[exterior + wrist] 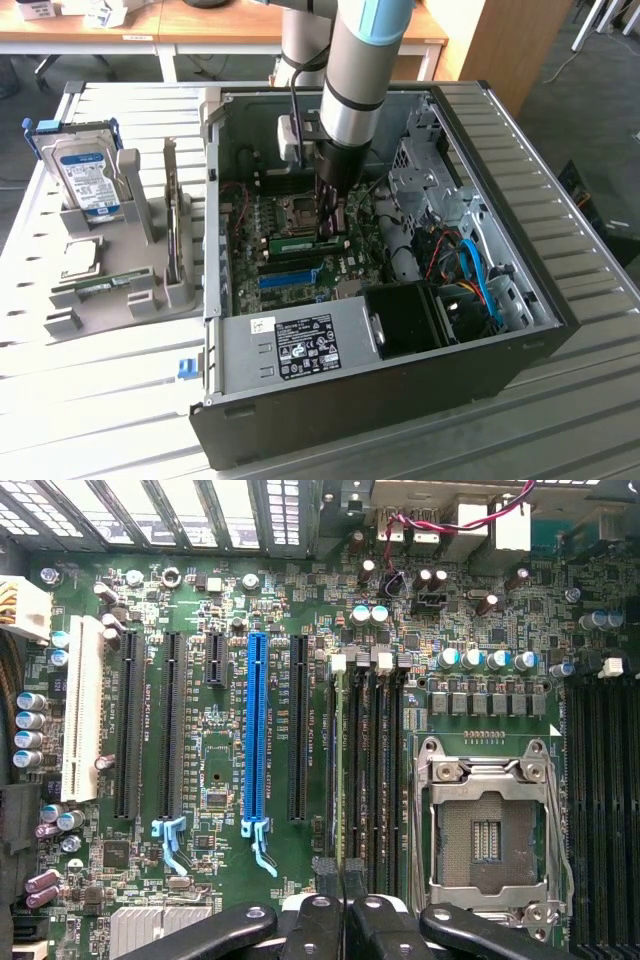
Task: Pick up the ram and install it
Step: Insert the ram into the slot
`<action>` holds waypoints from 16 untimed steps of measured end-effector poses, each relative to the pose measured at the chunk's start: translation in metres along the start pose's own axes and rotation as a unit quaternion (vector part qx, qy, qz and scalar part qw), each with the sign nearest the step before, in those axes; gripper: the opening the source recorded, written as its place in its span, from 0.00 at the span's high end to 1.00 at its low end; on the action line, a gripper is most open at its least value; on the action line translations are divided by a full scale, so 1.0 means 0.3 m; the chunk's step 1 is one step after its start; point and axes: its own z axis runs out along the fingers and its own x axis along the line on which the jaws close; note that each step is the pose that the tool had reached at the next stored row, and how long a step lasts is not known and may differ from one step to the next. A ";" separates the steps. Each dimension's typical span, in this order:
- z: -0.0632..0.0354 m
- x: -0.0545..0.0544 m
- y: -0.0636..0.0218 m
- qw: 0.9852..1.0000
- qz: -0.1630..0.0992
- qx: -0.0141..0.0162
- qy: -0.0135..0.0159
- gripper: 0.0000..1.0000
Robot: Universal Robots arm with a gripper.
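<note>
On the table point(90, 420) the open computer case point(400, 400) is placed. Inside it, the tool point(330, 234) is closed at one end of the ram point(290, 241), which is on its edge at the memory slots point(380, 780), just beside the CPU socket point(490, 830).

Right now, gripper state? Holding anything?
Gripper: shut, fingers together at one end of the ram; whether it actually grips the ram cannot be told.
</note>
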 end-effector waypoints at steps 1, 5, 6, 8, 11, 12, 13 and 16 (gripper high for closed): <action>0.000 0.000 0.000 1.000 0.000 0.000 0.000 0.88; 0.000 0.000 0.000 1.000 0.000 0.000 0.000 0.88; 0.000 0.000 0.000 1.000 0.000 0.000 0.000 0.88; 0.001 0.000 0.000 1.000 0.000 0.000 0.000 0.88; -0.004 -0.001 0.000 1.000 0.000 0.000 0.000 0.88; -0.008 -0.001 0.000 1.000 0.000 0.000 0.000 0.88; -0.012 -0.001 0.000 1.000 0.000 0.000 0.000 0.88; -0.023 -0.001 0.001 1.000 0.000 0.000 0.000 0.88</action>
